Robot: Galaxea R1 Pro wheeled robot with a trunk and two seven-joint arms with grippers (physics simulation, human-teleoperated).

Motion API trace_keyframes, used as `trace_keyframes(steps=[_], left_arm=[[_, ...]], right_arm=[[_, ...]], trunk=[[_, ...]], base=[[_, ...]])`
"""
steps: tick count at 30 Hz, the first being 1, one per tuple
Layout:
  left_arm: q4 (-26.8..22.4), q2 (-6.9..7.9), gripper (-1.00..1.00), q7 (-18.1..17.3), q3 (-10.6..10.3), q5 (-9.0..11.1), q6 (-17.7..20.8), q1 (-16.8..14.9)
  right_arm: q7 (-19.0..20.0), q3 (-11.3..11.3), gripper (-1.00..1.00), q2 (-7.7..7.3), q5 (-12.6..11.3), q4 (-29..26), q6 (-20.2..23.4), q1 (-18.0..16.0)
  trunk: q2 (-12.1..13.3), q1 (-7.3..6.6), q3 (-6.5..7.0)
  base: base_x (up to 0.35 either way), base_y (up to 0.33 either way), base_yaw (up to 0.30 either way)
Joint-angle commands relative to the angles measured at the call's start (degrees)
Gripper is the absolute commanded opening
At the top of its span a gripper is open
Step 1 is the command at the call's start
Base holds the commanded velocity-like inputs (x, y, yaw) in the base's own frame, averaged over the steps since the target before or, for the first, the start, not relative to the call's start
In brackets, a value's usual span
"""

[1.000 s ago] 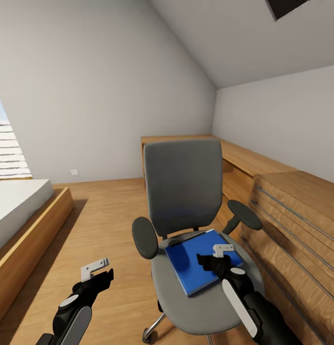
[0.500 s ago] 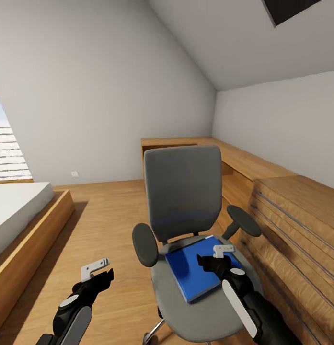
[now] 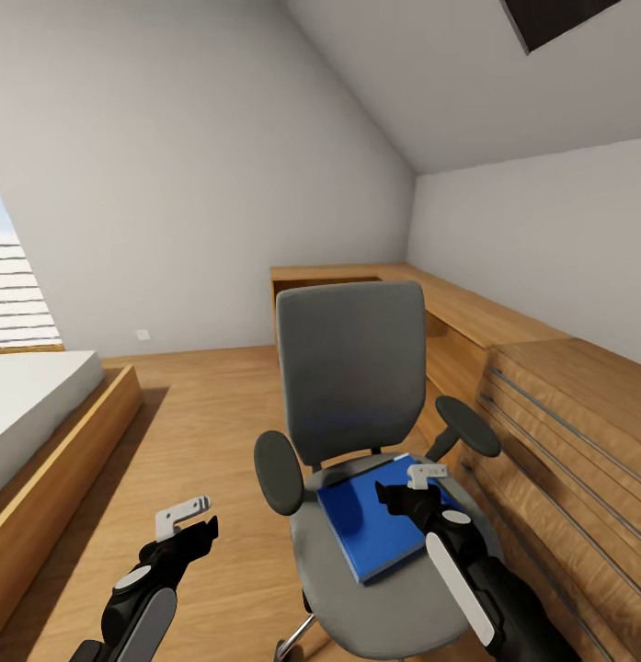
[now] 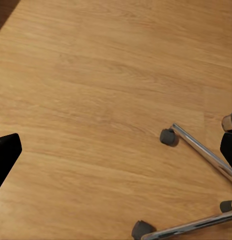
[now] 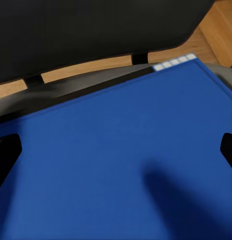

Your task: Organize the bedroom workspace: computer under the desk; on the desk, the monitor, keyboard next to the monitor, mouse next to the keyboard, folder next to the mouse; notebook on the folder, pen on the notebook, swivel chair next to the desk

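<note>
Over the last second the right gripper (image 3: pixel 414 487) has crept slightly toward twelve o'clock above the blue folder (image 3: pixel 380 515), which lies on the swivel chair (image 3: pixel 352 368) seat, suggesting a pickup is near. Its fingers are spread wide, holding nothing. The left gripper (image 3: pixel 187 519) hangs released over the floor at seven o'clock.

Grey sloped ceiling (image 3: pixel 504 92), wood floor (image 3: pixel 200 414), low wooden shelf unit (image 3: pixel 559 414), bed (image 3: pixel 35 405) at left.
</note>
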Motion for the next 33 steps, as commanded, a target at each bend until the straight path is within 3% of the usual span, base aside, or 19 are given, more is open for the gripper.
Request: trace_keyframes(steps=[1, 29, 33], left_arm=[[-0.1, 0.06, 1.0, 0.6, -0.1, 0.5, 0.1, 0.0], [-0.1, 0.06, 1.0, 0.6, -0.1, 0.4, 0.1, 0.0], [-0.1, 0.06, 1.0, 0.6, -0.1, 0.3, 0.1, -0.1]], right_arm=[[-0.6, 0.2, 1.0, -0.07, -0.6, -0.1, 0.1, -0.1], [-0.5, 0.2, 1.0, -0.09, -0.5, -0.1, 0.0, 0.0], [-0.5, 0.3, 1.0, 0.85, -0.6, -0.2, 0.0, 0.0]], trunk=[[0.0, -0.01, -0.06], [0.0, -0.01, -0.06], [0.0, -0.01, -0.06]], base=[[0.0, 0.0, 0.0], [0.0, 0.0, 0.041], [0.0, 0.0, 0.0]])
